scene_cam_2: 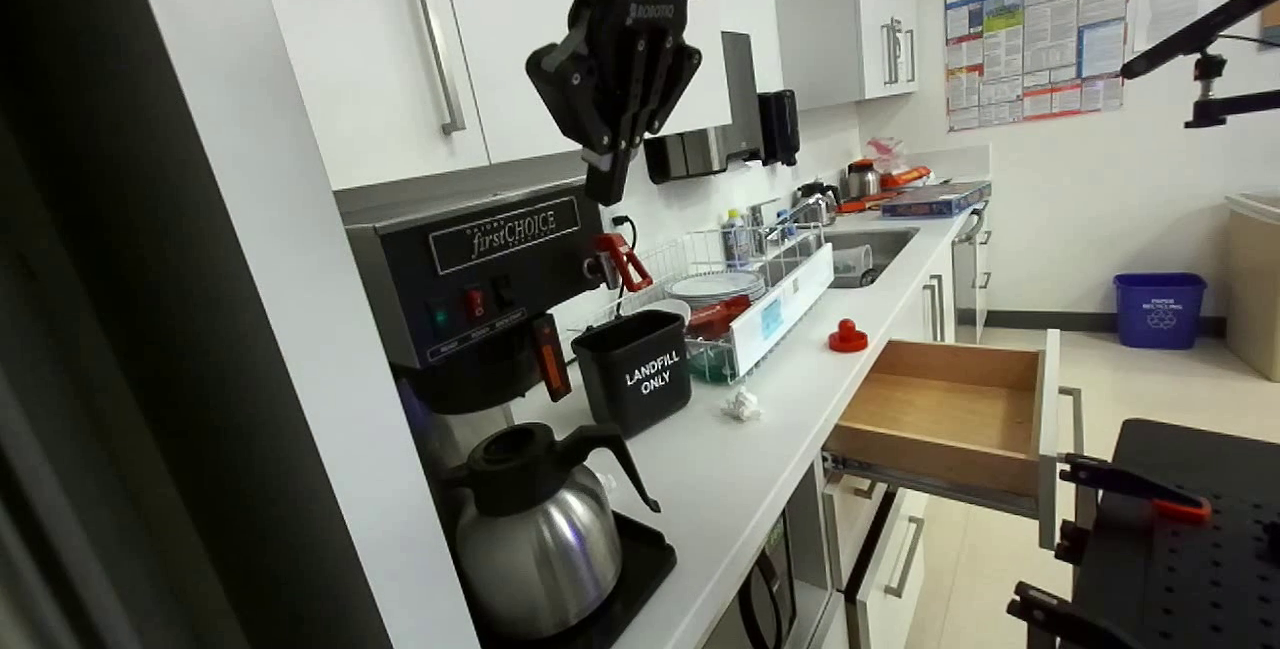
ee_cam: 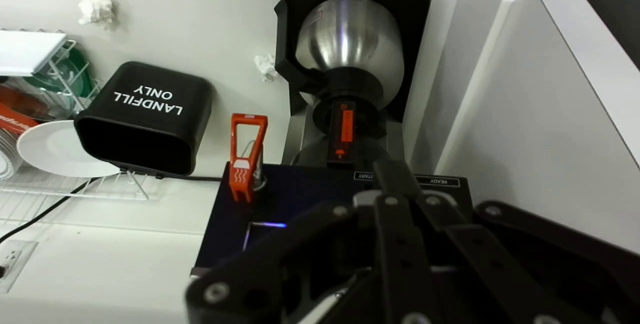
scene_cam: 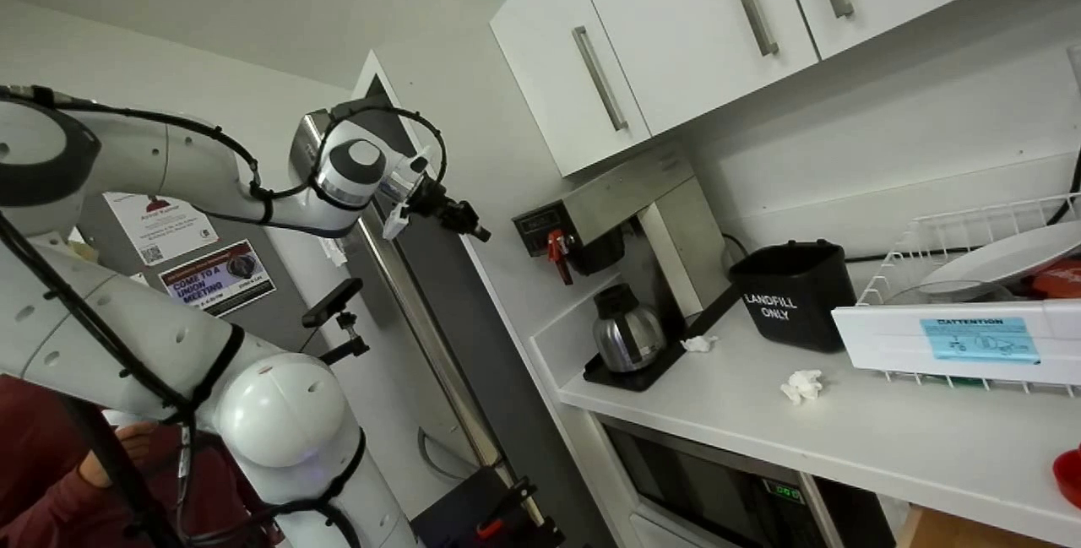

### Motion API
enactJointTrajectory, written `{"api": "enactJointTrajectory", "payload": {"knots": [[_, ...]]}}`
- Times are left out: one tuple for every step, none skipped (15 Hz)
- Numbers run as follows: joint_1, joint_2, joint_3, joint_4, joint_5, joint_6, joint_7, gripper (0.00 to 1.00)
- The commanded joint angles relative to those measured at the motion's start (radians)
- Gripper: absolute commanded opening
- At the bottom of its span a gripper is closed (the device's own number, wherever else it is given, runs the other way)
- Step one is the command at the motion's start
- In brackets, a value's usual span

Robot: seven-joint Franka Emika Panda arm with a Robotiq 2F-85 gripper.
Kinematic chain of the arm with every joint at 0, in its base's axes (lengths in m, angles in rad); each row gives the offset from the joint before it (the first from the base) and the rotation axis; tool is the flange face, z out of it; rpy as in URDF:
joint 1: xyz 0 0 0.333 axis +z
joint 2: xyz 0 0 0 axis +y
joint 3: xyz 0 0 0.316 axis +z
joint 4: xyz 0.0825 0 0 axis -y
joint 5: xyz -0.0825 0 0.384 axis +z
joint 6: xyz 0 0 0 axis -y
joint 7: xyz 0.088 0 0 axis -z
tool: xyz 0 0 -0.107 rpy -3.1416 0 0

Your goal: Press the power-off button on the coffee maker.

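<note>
The coffee maker is a steel machine with a black front panel, in both exterior views [scene_cam: 625,193] [scene_cam_2: 545,279] and upside down in the wrist view [ee_cam: 300,184]. Its red switch [scene_cam_2: 475,303] and a green light [scene_cam_2: 440,315] show low on the panel; in the wrist view my gripper hides that area. A silvery carafe with a black top [scene_cam: 629,339] [scene_cam_2: 545,554] [ee_cam: 350,34] stands below. My gripper [scene_cam: 481,232] [scene_cam_2: 605,184] [ee_cam: 397,179] is shut and empty, its tips in front of the panel with a visible gap.
A red tap handle [scene_cam_2: 622,262] [ee_cam: 245,157] juts from the panel. A black landfill bin [scene_cam: 790,295] [scene_cam_2: 640,379] and a dish rack [scene_cam: 929,337] stand alongside. White cabinets [scene_cam: 684,24] hang above. A drawer [scene_cam_2: 940,399] is open. A wall [ee_cam: 525,139] stands close beside the machine.
</note>
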Motion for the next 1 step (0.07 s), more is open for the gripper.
{"api": "enactJointTrajectory", "payload": {"knots": [[0.017, -0.040, -0.013, -0.023, 0.046, -0.007, -0.060, 0.00]]}}
